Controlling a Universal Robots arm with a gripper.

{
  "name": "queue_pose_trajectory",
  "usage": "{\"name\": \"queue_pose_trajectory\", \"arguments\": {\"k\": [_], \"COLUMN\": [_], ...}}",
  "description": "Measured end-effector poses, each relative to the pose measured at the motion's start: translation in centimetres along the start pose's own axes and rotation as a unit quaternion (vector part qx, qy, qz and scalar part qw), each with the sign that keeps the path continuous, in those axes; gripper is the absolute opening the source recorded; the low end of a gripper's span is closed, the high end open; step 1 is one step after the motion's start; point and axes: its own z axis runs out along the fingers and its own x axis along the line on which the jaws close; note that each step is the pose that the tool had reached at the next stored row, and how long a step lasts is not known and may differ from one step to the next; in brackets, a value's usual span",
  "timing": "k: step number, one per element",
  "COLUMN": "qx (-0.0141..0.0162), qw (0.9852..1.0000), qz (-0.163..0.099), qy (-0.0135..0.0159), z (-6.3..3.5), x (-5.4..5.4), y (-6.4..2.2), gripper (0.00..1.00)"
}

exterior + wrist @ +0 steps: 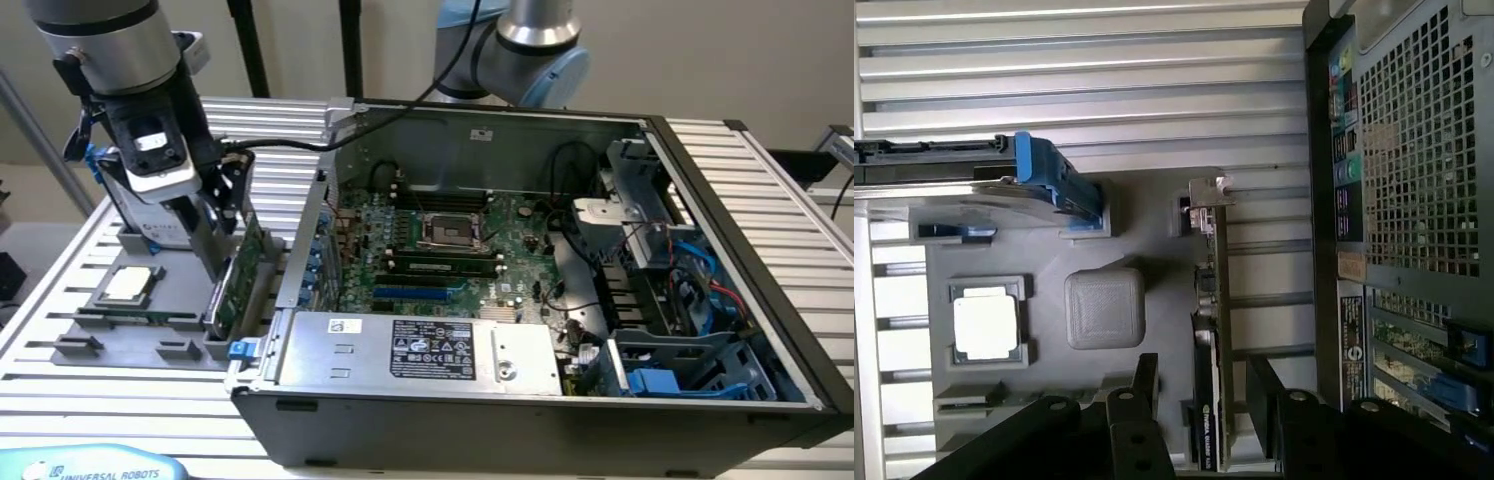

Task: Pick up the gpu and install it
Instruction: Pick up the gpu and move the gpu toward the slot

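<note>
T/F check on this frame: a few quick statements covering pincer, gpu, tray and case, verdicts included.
1. The pincer is open, with one finger on each side of the gpu. True.
2. The gpu is seated on the motherboard. False: it stands on edge in the gray holder tray, outside the computer case.
3. The processor chip lies flat in the same tray. True.
4. The computer case is closed. False: its side is open and the motherboard is in plain view.
</note>
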Motion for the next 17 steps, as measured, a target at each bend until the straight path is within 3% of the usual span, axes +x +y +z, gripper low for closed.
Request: {"name": "queue_pose_trajectory", "arguments": {"k": [10,17], "qx": [-0.0004,-0.0006], "qw": [1.0000,1.0000], "qz": [0.000,0.000], "qy": [-0.0046,-0.0081], "z": [1.80,2.96], "x": [0.0,0.0], "y": [-0.45,-1.26], "gripper": [0.48,0.48]}}
